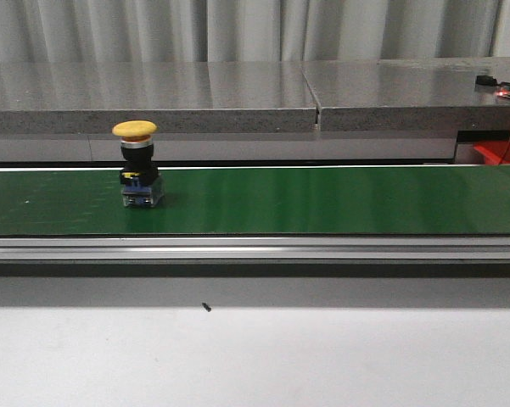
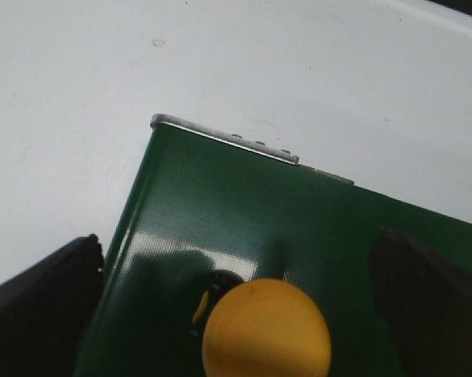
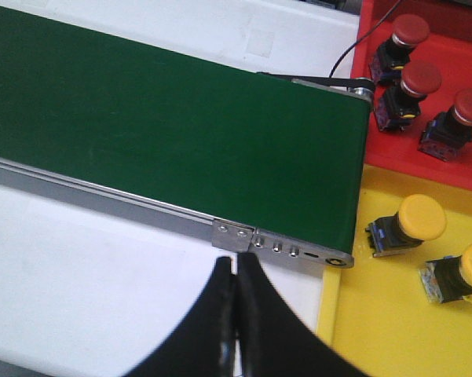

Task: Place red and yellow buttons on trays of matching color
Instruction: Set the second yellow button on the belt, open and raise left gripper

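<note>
I see the yellow button (image 1: 137, 163) standing upright on the green belt (image 1: 322, 199) near its left end, cap up, black body and clear base below. My left tool (image 2: 259, 314) is spread, one finger on each side of the cap. My right tool (image 3: 234, 314) is pressed together beside the yellow tray (image 3: 393, 330) and red tray (image 3: 448, 149), both holding buttons.

Yellow-capped button (image 1: 136, 165) on plain green belt (image 1: 322, 199) — red tray (image 3: 448, 94), yellow tray (image 3: 393, 314).

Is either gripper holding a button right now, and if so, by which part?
Neither. Left gripper is open, fingers either side of the yellow button without touching. Right gripper is shut, empty.
</note>
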